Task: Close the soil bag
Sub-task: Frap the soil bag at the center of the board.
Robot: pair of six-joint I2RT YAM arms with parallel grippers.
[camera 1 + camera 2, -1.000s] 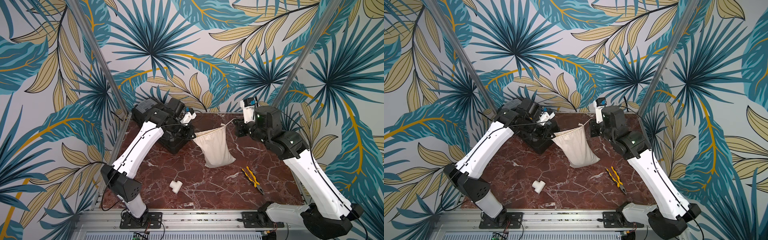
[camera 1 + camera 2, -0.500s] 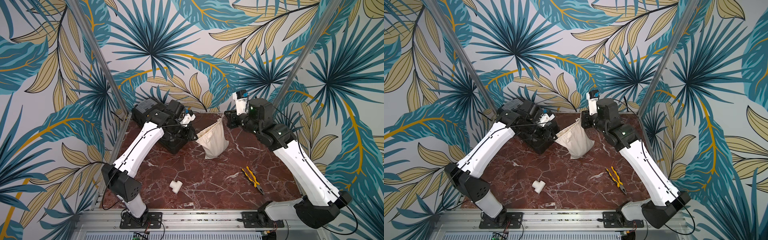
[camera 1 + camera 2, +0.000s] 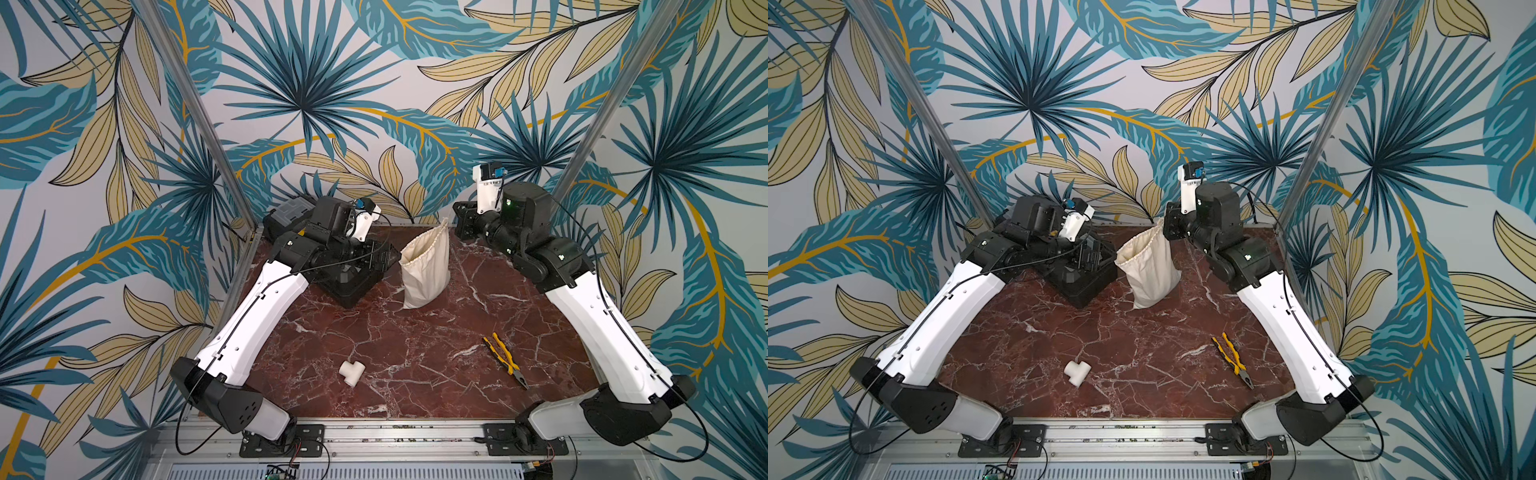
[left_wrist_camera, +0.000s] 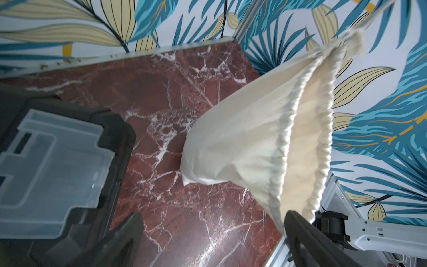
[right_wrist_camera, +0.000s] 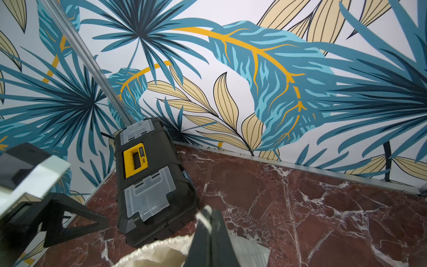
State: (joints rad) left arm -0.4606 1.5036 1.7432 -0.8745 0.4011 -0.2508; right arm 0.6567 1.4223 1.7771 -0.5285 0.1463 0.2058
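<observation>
Right wrist view: the right hand (image 5: 213, 222) pinches the thin cord (image 5: 201, 219) of the cream cloth soil bag (image 5: 161, 253) at six o'clock to shut it, left hand (image 4: 213, 216) open.

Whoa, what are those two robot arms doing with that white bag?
They are trying to close the bag. The right pincer is shut on the cord and holds the bag's top up, while its bottom seems to rest on the table. The left pincer is open beside the rim, gripping nothing. The bag's mouth is still wide open.
</observation>
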